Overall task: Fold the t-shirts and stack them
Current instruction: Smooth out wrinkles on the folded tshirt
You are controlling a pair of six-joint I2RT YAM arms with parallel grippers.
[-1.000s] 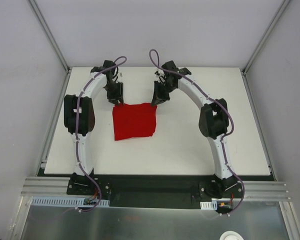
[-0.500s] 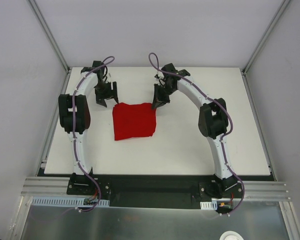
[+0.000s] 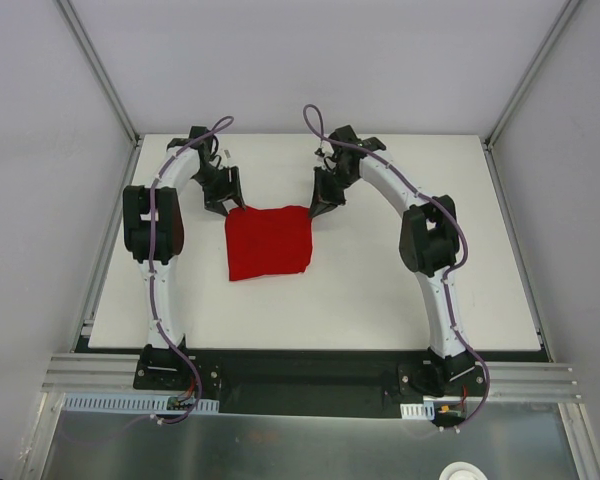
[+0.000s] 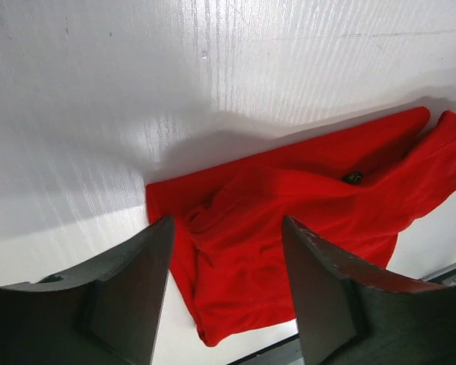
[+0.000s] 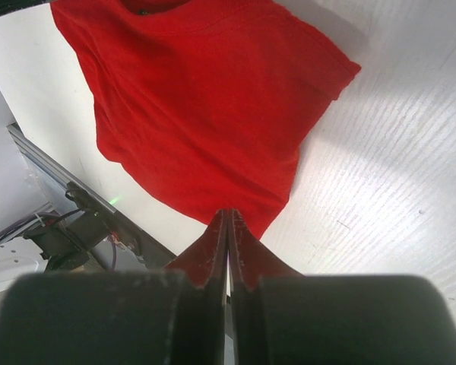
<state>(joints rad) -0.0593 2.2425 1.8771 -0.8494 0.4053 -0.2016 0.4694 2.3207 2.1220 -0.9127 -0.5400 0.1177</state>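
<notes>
The red t-shirt [image 3: 269, 242] lies folded into a rough square on the white table [image 3: 400, 290], between the two arms. My left gripper [image 3: 225, 204] is open and hovers at the shirt's far left corner. In the left wrist view the shirt [image 4: 304, 190] lies rumpled below the spread gripper [image 4: 226, 222], with nothing between the jaws. My right gripper [image 3: 318, 209] is shut at the shirt's far right corner. In the right wrist view its closed tips [image 5: 228, 214] hang just over the shirt's [image 5: 197, 99] edge, holding nothing that I can see.
The table has raised side rails [image 3: 110, 240] and grey walls around it. A black strip and an aluminium rail [image 3: 310, 380] with the arm bases run along the near edge. Cables and a base [image 5: 76, 228] show past the shirt in the right wrist view.
My left gripper swung out to the left with its jaws spread, then came back toward the shirt's far left corner. The right gripper and the shirt have barely moved.
</notes>
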